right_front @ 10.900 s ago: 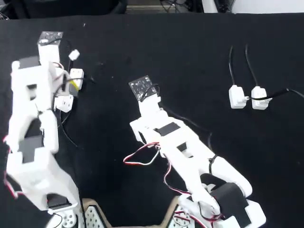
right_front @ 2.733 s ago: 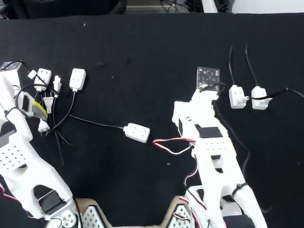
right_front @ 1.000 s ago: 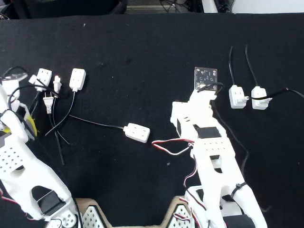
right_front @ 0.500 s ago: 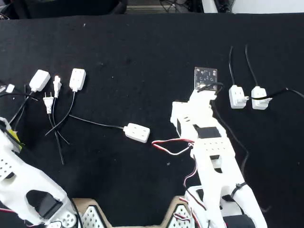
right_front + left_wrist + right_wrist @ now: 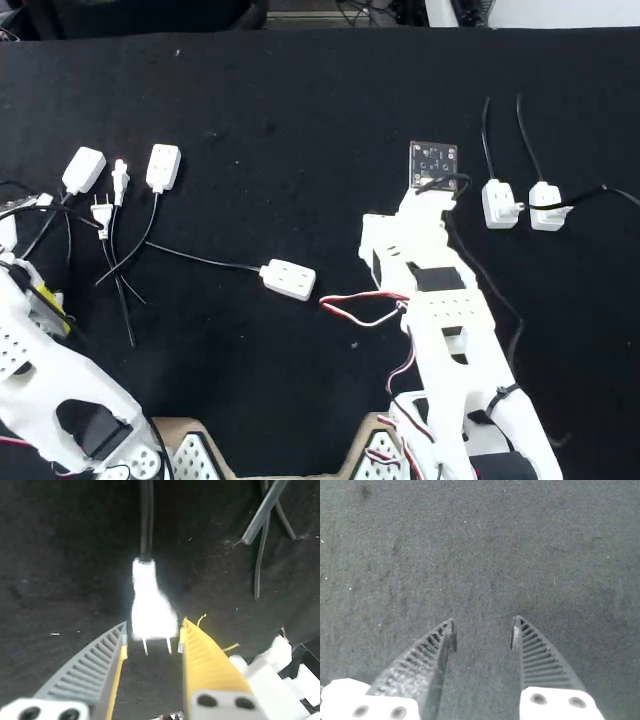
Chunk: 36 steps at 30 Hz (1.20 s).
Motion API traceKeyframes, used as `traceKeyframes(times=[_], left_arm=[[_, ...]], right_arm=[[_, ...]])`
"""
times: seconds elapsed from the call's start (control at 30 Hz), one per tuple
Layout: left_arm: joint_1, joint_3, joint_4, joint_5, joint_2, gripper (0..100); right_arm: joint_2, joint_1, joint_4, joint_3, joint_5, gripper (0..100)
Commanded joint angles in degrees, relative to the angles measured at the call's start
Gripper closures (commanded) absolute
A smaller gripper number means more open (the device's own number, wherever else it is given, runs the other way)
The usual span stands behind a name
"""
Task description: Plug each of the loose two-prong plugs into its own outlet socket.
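- The left hand (image 5: pixel 154 626) is open around a white two-prong plug (image 5: pixel 150 605). Its grey and yellow fingertips are on either side of the plug's wide end, and the prongs are pointing back between the fingers.
- The plug's black cord (image 5: pixel 146 520) is running straight away from the hand over the black counter (image 5: pixel 60 555), with other dark cords (image 5: pixel 260 545) lying beside it.
- In the high view the left arm (image 5: pixel 40 380) is sitting at the counter's left edge.
- Near that arm, a white socket (image 5: pixel 82 169) and a second socket (image 5: pixel 163 166) are lying with a loose plug (image 5: pixel 120 178) between them. Another loose plug (image 5: pixel 101 212) is lying just below.
- A third socket (image 5: pixel 288 279) is lying near the counter's middle, on the end of a black cord.
- The right hand (image 5: pixel 482 627) is hanging open over bare counter, its fingers well apart and holding nothing.
- The right arm (image 5: pixel 440 300) is standing right of the middle. Two white socket blocks (image 5: pixel 497 203) are lying side by side near its far end.
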Motion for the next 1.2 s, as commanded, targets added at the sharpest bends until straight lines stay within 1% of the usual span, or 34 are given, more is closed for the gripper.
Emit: traceKeyframes(times=[0.0, 0.13, 0.2, 0.3, 0.37, 0.5, 0.7, 0.73, 0.9, 1.17], left_arm=[[0.0, -5.8, 0.8, -0.1, -3.3, 83], [1.3, -8.4, 0.4, 0.0, -3.1, 83], [1.7, -7.5, -2.2, 0.7, -2.4, 83], [1.8, -7.3, -6.5, 5.1, 0.0, 83], [2.3, -7.4, -7.7, 6.8, 1.1, 83], [3.5, -7.0, -7.6, 6.9, 2.7, 83], [3.1, -6.8, -7.6, 6.9, 2.5, 83], [3.1, -6.8, -7.2, 7.0, 2.5, 83], [3.1, -10.1, -0.5, 6.9, 2.5, 83], [1.2, -11.6, -0.4, 6.9, 2.5, 83]], right_arm=[[0.0, -0.7, -1.1, -1.2, -0.6, 83.2], [0.0, -0.7, -1.1, -1.2, -0.6, 83.2], [0.0, -0.7, -1.1, -1.2, -0.6, 83.2], [0.0, -0.7, -1.1, -1.2, -0.6, 83.2], [0.0, -0.7, -1.1, -1.2, -0.6, 83.2], [0.0, -0.7, -1.1, -1.2, -0.6, 83.2], [0.0, -0.7, -1.1, -1.2, -0.6, 83.2], [0.0, -0.7, -1.1, -1.2, -0.6, 83.2], [0.0, -0.7, -1.1, -1.2, -0.6, 83.2], [0.0, -0.7, -1.1, -1.2, -0.6, 83.2]])
